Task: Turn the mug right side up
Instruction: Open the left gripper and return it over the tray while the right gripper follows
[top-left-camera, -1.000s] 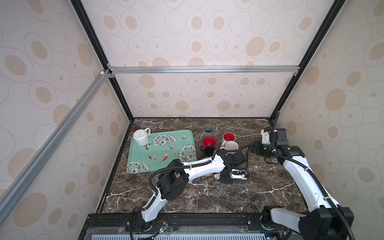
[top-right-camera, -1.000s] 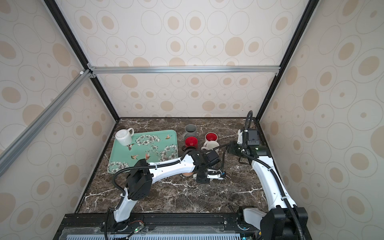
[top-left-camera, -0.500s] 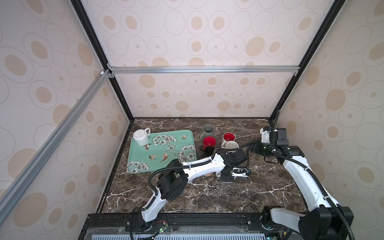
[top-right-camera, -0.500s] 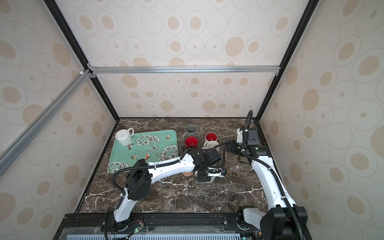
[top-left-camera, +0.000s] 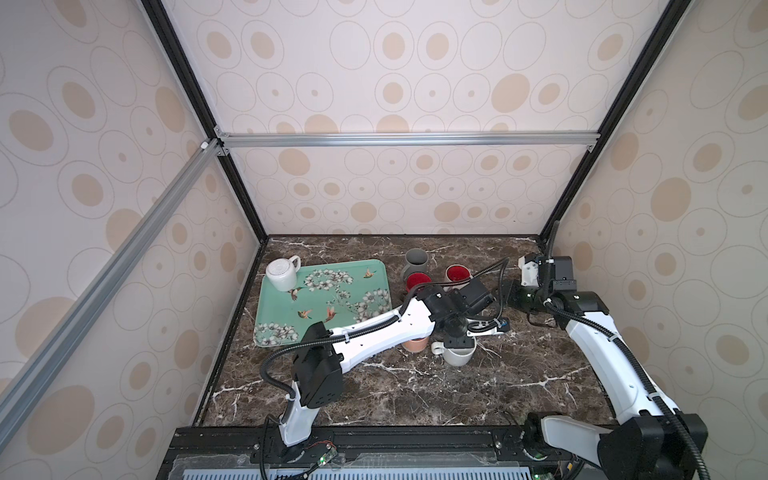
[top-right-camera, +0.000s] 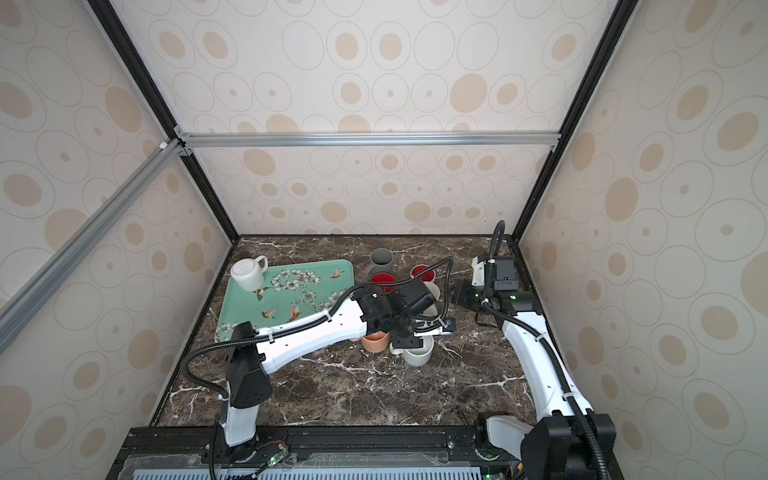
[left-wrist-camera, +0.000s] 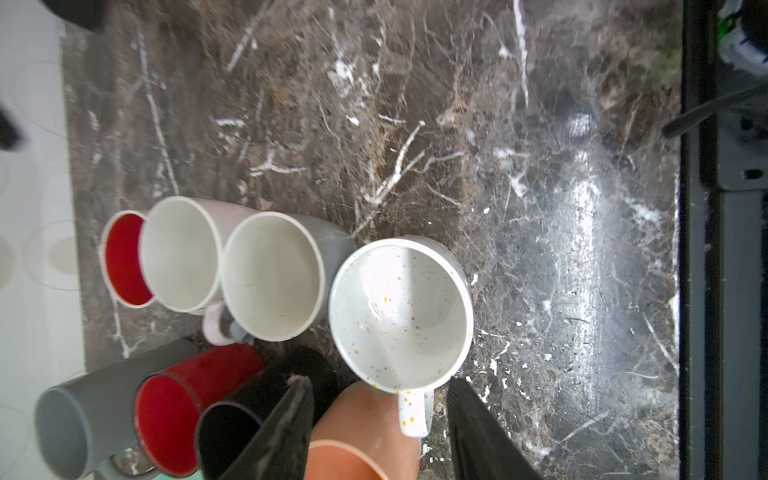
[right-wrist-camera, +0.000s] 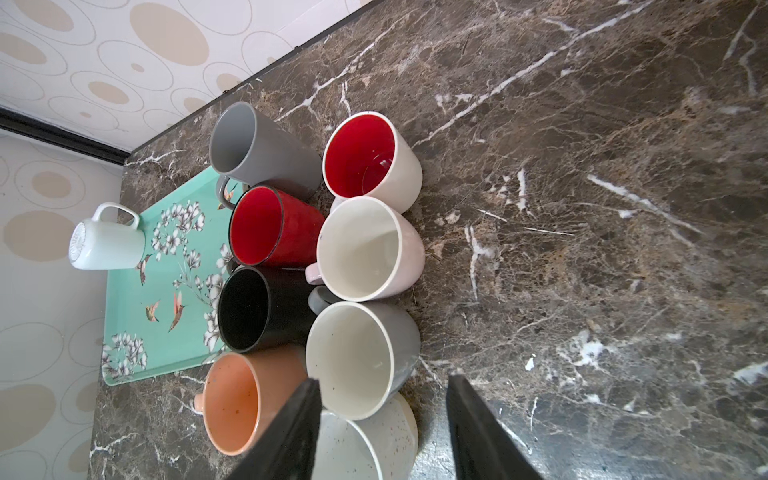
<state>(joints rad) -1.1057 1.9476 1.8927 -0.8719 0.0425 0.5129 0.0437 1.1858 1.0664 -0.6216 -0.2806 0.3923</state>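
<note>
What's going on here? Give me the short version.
The left hand hangs open over a speckled white mug, its fingers either side of the handle without gripping. That mug stands mouth up on the marble table, beside a peach mug, at the end of a cluster of upright mugs. The right hand hovers open and empty nearby. One white mug sits upside down on the floral tray.

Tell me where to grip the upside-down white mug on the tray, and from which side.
Probably by its handle, coming from above. The white mug stands rim down in the tray's far left corner, close to the side wall, so its body is cramped there. The handle juts free toward the back right, with open space either side.
</note>
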